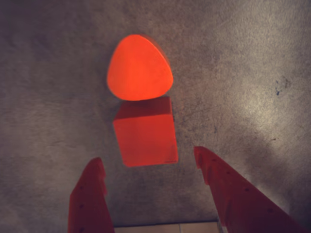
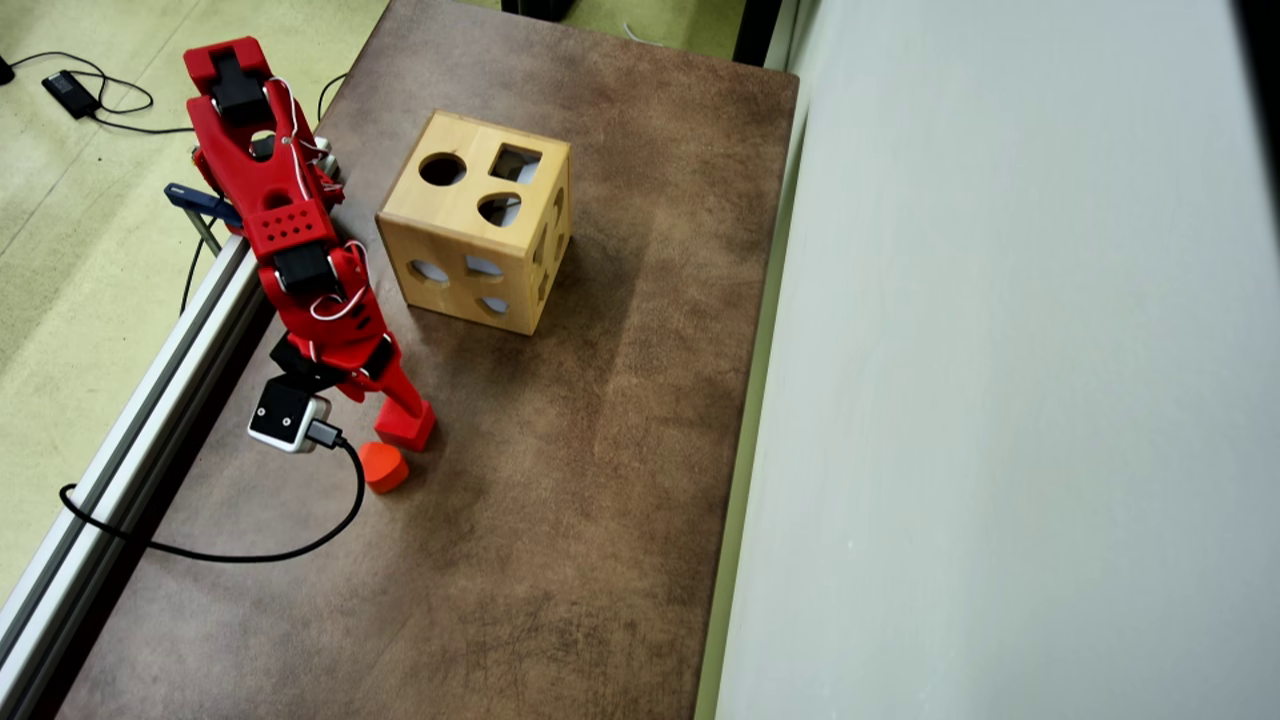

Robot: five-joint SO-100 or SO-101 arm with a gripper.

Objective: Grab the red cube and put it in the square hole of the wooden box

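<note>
- My gripper is part open, fingers empty, just short of the red cube.
- The cube sits near the worktop's left edge in the overhead view, touching the rounded-triangle block.
- The wooden box stands well apart toward the far edge, square hole on top.

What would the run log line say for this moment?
phase: approach | gripper: open, above red cube | cube: on table, touching rounded-triangle block | wooden box: square hole on top, empty
</note>
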